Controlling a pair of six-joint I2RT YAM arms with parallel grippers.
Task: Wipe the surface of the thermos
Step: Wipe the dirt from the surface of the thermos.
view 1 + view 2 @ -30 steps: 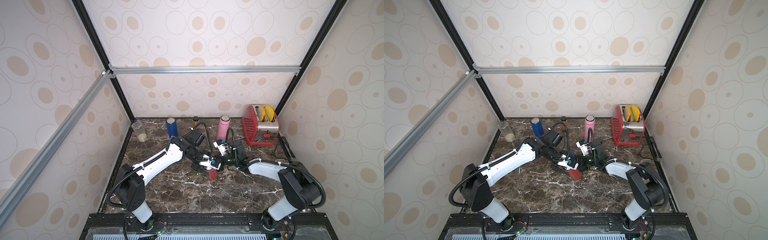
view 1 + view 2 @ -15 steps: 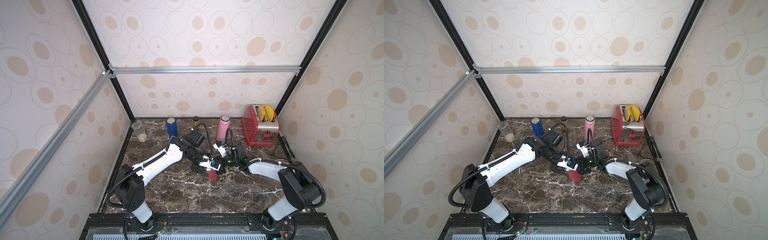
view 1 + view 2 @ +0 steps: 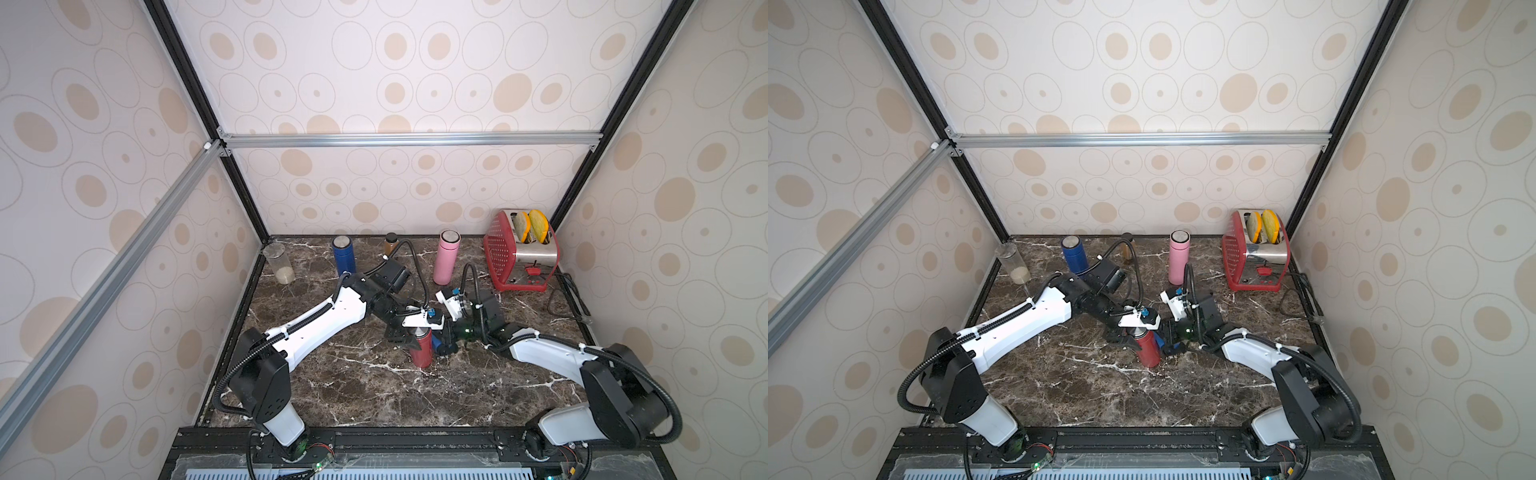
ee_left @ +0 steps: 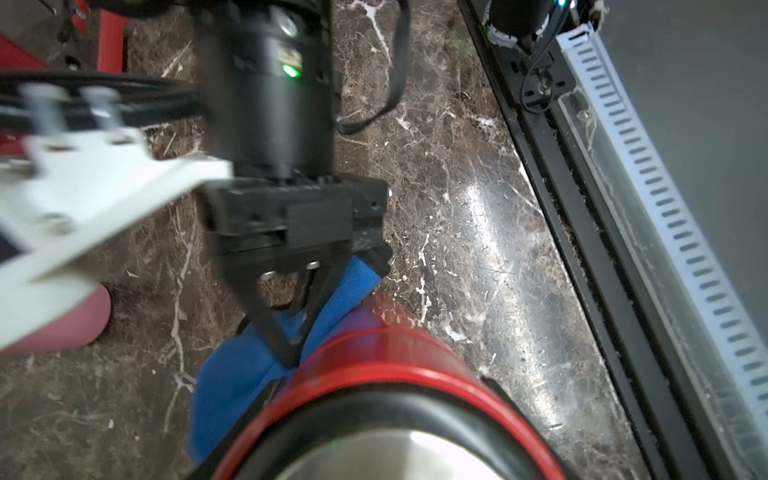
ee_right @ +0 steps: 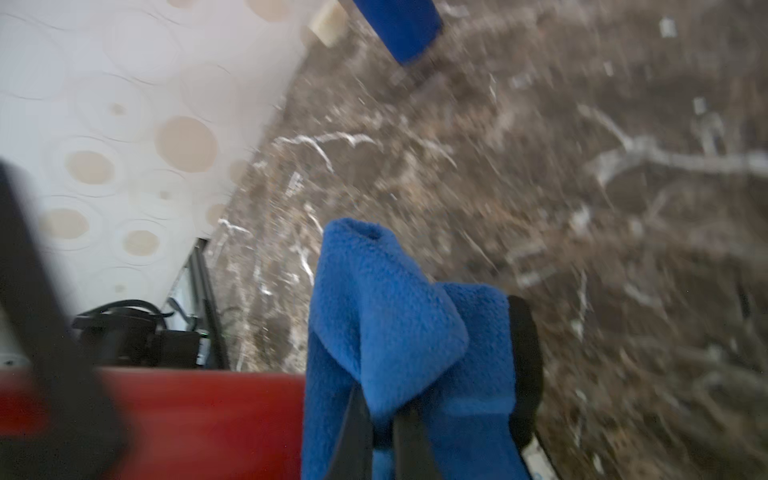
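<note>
A red thermos (image 3: 422, 353) (image 3: 1149, 351) with a steel lid stands upright mid-table. My left gripper (image 3: 409, 336) (image 3: 1130, 336) is shut on it just below the lid, and in the left wrist view the thermos (image 4: 374, 374) fills the foreground between the jaws. My right gripper (image 3: 441, 343) (image 3: 1166, 340) is shut on a blue cloth (image 3: 435, 343) (image 3: 1158, 340). The cloth (image 4: 232, 374) (image 5: 386, 311) presses against the thermos's right side. The red wall of the thermos (image 5: 199, 415) lies right beside the cloth in the right wrist view.
Along the back wall stand a glass jar (image 3: 279, 264), a blue flask (image 3: 344, 259), a small brown bottle (image 3: 390, 245) and a pink flask (image 3: 445, 257). A red toaster (image 3: 519, 253) sits back right with its cable (image 3: 565, 299) along the right edge.
The red thermos has come from a tilt to standing upright in the left gripper. The right gripper with the cloth has stayed against its side, shifting only slightly.
</note>
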